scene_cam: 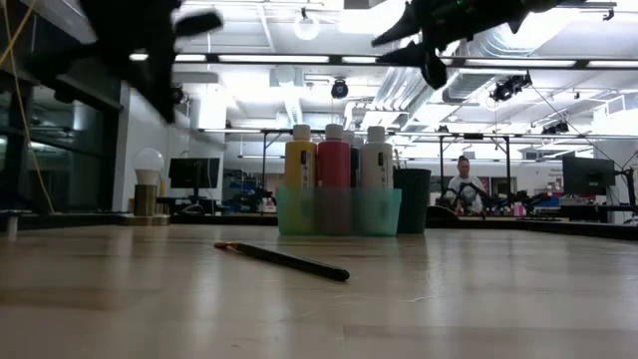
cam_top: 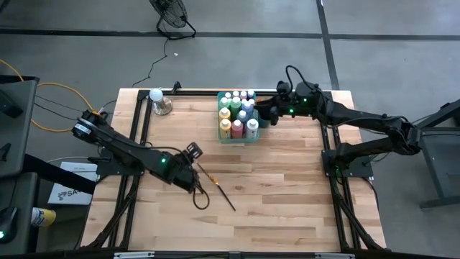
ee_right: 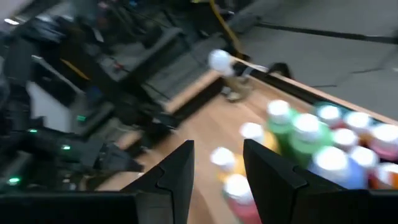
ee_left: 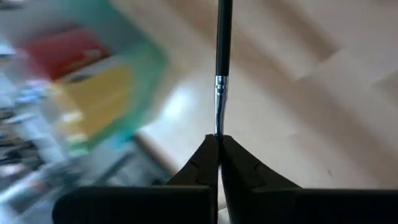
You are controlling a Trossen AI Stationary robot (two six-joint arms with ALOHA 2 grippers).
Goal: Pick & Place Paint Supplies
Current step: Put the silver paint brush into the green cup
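A thin dark-handled paintbrush (cam_top: 218, 189) lies flat on the wooden table (cam_top: 287, 187) near its middle; it also shows in the low view (scene_cam: 284, 260). My left gripper (cam_top: 195, 185) hangs shut above the brush's left end. In its wrist view a second brush (ee_left: 222, 50) is held in the shut fingertips (ee_left: 218, 140), and the low view shows the first one resting on the table. Several white-capped paint bottles (cam_top: 237, 115) stand upright in a teal bin (cam_top: 228, 137) at the far middle. My right gripper (cam_top: 260, 109) hovers open above the bin's right side, nothing between its fingers (ee_right: 217, 155).
A clear object with a white ball top (cam_top: 158, 101) stands at the table's far left. Black frame rails (cam_top: 136, 129) run along the table's left and right sides. Bare wood lies in the near and right parts. A person sits in the room far behind (scene_cam: 464, 184).
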